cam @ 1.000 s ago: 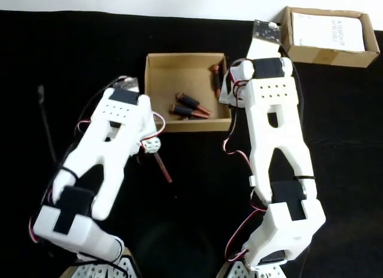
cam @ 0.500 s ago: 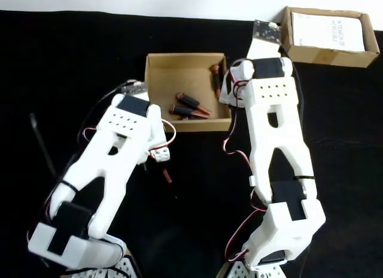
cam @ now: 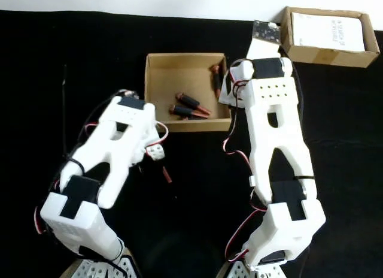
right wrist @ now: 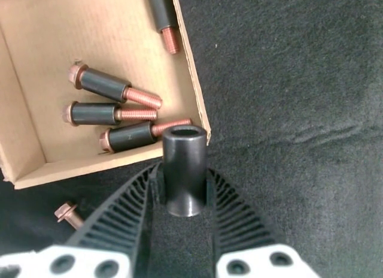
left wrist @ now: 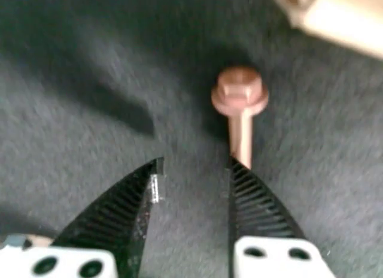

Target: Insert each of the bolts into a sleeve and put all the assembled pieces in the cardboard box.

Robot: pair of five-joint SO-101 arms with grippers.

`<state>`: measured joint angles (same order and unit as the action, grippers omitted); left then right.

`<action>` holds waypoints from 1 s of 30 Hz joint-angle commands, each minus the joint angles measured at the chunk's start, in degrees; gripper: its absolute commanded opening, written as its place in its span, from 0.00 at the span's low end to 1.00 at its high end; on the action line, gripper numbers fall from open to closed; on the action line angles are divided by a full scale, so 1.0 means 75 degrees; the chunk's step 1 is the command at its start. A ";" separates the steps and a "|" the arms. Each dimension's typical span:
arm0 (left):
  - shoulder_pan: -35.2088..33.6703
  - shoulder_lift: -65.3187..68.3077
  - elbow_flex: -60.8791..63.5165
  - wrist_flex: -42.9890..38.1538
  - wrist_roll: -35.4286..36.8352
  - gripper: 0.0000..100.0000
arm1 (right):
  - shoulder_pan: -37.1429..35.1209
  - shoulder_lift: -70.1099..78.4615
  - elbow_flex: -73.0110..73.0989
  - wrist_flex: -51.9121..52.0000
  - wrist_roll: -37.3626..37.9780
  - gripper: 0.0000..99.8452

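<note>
A bare copper bolt [left wrist: 239, 107] lies on the black cloth, its shank running up against one fingertip of my open left gripper [left wrist: 194, 170]. In the high view the bolt [cam: 166, 173] rests just in front of the left gripper [cam: 157, 155], below the cardboard box [cam: 157, 65]. My right gripper [right wrist: 182, 173] is shut on a black sleeve [right wrist: 184, 164], held roughly level just outside the near corner of the box [right wrist: 194, 110]. Several assembled pieces [right wrist: 111, 113] lie inside the box. The loose bolt [right wrist: 69, 215] also appears in the right wrist view.
A second cardboard box [cam: 287, 29] with white paper inside stands at the back right. A thin black cable [cam: 64, 110] runs along the left side. The right arm [cam: 275, 134] stretches along the box's right side.
The left arm shifted and swung a little over the bolt, and the cable at the left moved with it. The right arm stayed still.
</note>
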<state>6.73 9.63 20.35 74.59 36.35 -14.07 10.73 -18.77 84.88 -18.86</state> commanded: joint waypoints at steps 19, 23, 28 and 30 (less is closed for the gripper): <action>0.0076 0.0053 -0.0932 -0.0316 -0.0434 0.16 | -0.0076 -0.0557 -0.0018 -0.0041 0.0094 0.01; 0.0123 0.0053 -0.1201 0.0082 -0.0410 0.16 | -0.0076 -0.0557 -0.0018 -0.0018 0.0094 0.01; 0.0158 0.0147 -0.1155 0.0023 -0.0399 0.16 | -0.0076 -0.0557 -0.0029 -0.0041 0.0094 0.01; 0.0158 0.0158 -0.1155 0.0023 -0.0399 0.16 | -0.0076 -0.0557 -0.0029 -0.0029 0.0094 0.01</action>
<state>7.08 11.03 13.23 74.68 33.36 -14.15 10.73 -18.77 84.88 -18.68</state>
